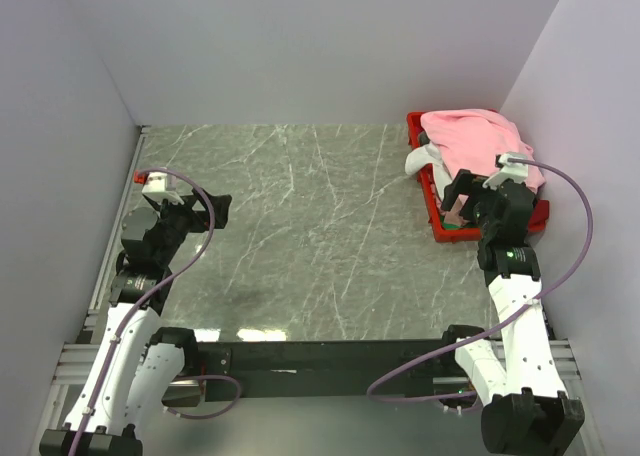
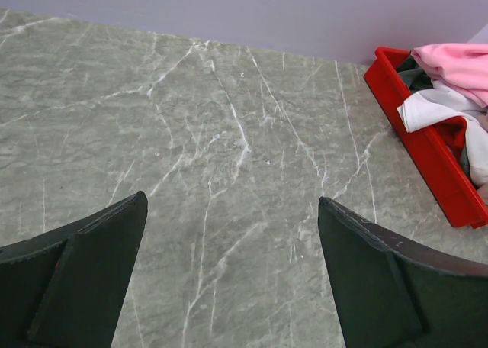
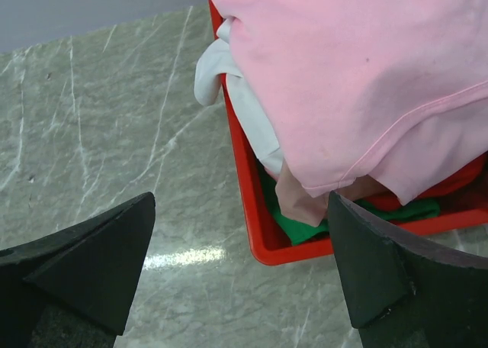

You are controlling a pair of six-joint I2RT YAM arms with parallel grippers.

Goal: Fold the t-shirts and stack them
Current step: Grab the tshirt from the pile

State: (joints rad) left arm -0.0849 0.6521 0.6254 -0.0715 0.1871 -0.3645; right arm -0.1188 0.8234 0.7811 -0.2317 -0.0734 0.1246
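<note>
The t-shirts point(image 1: 470, 141) lie heaped in the red bin point(image 2: 427, 165) at the far right corner of the surface point(image 1: 300, 226). A light pink t-shirt point(image 3: 358, 81) covers the top; a white t-shirt point(image 3: 248, 107) spills over the bin's left wall, with dusty rose cloth point(image 3: 301, 199) and green cloth point(image 3: 301, 227) beneath. The right hand point(image 3: 241, 199), wide and empty, hangs over the bin's near end; the left hand point(image 2: 232, 201), wide too, is by the left edge
</note>
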